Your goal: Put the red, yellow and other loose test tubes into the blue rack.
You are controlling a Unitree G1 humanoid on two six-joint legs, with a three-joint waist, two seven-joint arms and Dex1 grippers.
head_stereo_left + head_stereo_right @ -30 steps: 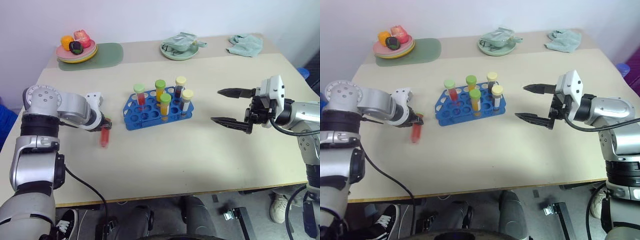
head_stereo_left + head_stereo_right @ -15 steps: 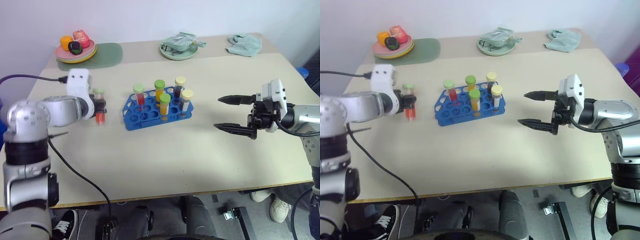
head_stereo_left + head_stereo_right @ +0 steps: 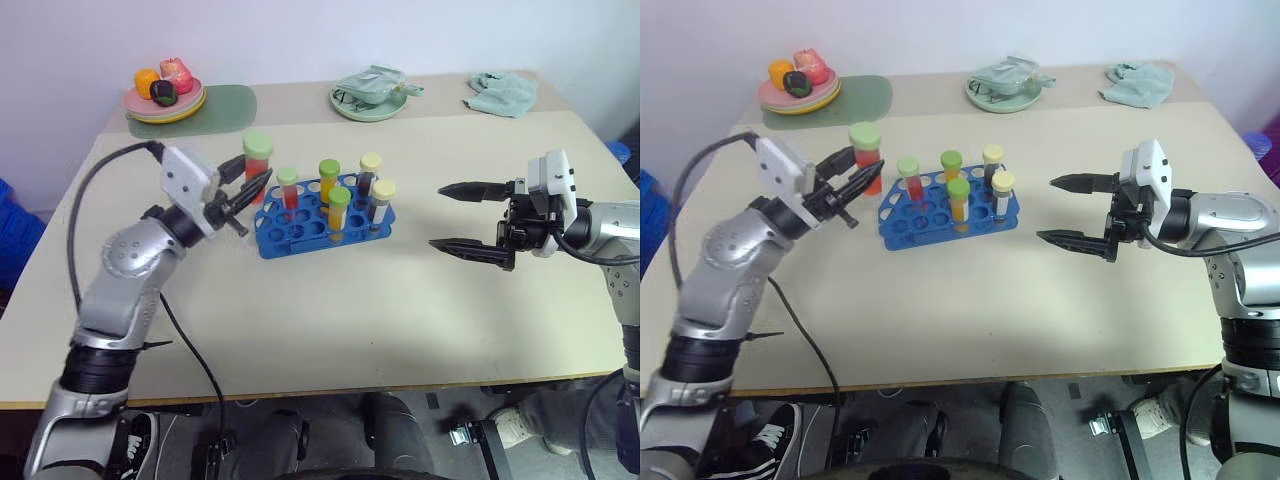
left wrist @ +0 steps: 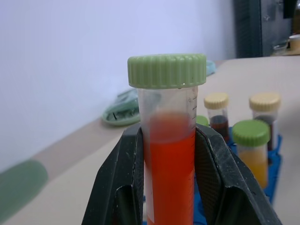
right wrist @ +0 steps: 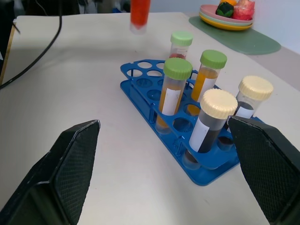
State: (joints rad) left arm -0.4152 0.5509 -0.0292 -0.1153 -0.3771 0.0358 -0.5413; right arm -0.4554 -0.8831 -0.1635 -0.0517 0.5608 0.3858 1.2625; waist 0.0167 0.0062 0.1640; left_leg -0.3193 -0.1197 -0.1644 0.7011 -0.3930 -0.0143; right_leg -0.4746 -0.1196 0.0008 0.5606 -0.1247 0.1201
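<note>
My left gripper (image 3: 257, 182) is shut on a red test tube (image 3: 257, 165) with a green cap, held upright in the air just left of the blue rack (image 3: 290, 232). In the left wrist view the tube (image 4: 168, 154) stands between the black fingers (image 4: 119, 183). Several tubes stand in the rack: one red, two yellow-orange with green caps, two dark with pale yellow caps (image 5: 218, 103). My right gripper (image 3: 437, 216) hovers open to the right of the rack, pointing toward it with nothing between its fingers.
At the back left a plate of toy fruit (image 3: 165, 100) rests on a green mat (image 3: 228, 102). A pale green plate (image 3: 368, 100) and a teal cloth (image 3: 505, 92) lie along the back edge. Bare tabletop spreads in front of the rack.
My left gripper lifted the red tube off the table, turned it upright and carried it right, up to the rack's left end. The right gripper stayed where it was.
</note>
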